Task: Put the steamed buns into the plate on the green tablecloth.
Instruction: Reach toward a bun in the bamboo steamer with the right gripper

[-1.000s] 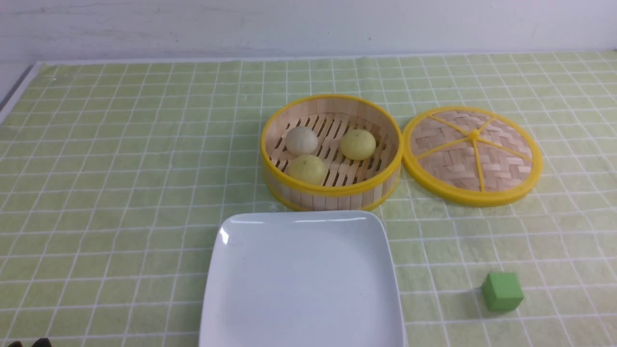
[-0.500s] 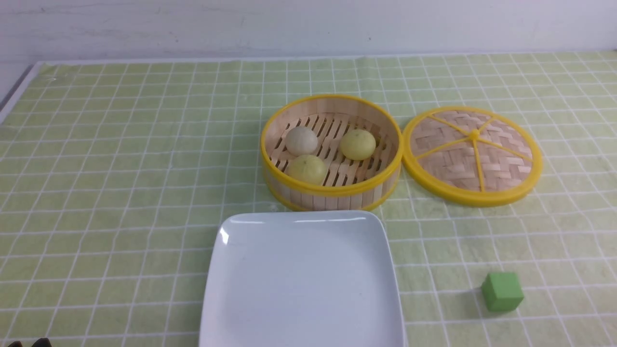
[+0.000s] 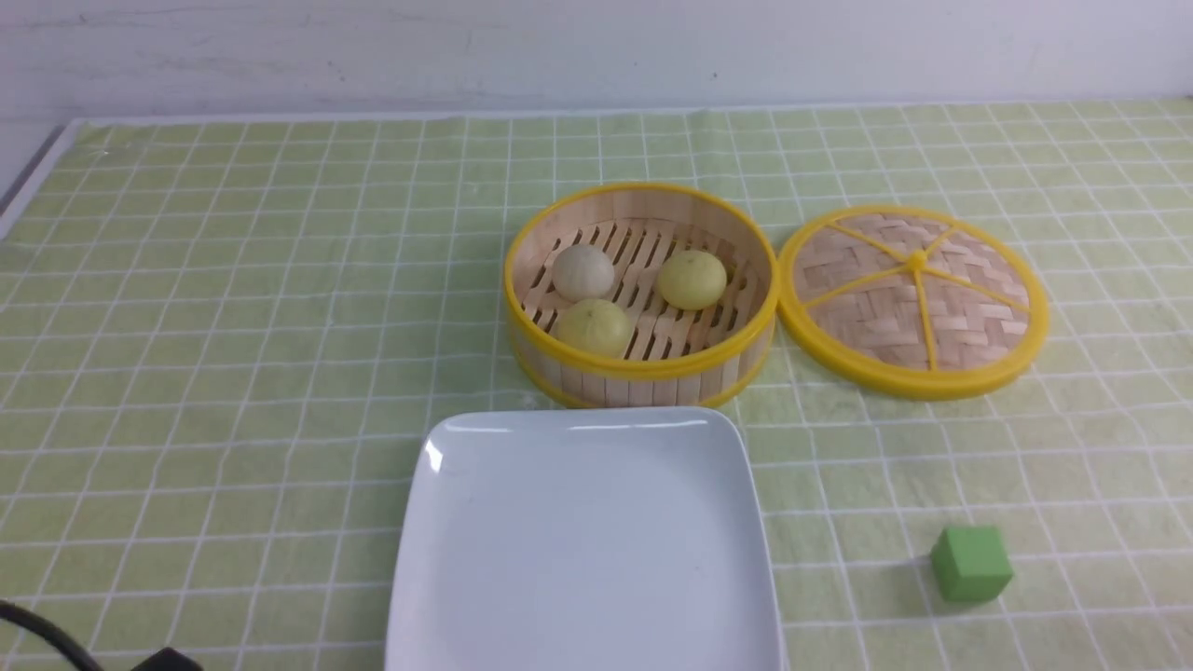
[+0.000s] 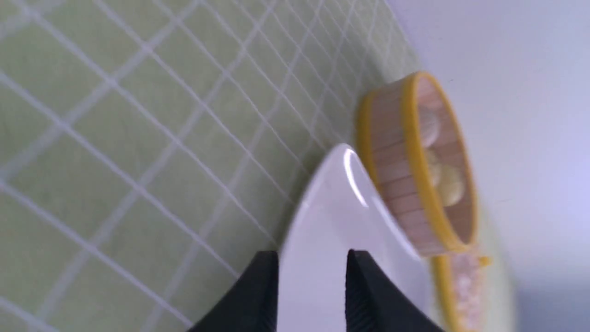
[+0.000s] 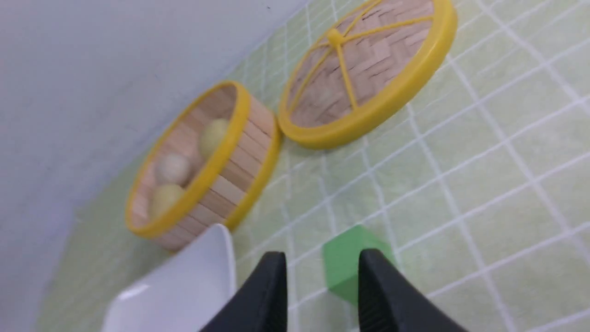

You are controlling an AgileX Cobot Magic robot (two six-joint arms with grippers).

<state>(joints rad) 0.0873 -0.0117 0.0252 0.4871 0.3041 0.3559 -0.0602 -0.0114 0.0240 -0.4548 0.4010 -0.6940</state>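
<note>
The three steamed buns (image 3: 594, 326) sat inside the open bamboo steamer (image 3: 643, 380) near the middle of the green tablecloth (image 3: 233, 326) covering the tabletop. None was on the plate (image 3: 578, 559), which lay just in front of the steamer at the tabletop's near edge. The woven lid (image 3: 913, 298) lay flat just beside the steamer on the right-edge side, a green cube (image 3: 970, 563) stood toward the near right corner, and the left arm's jaws and the right arm's jaws both stood apart, gripping nothing.
</note>
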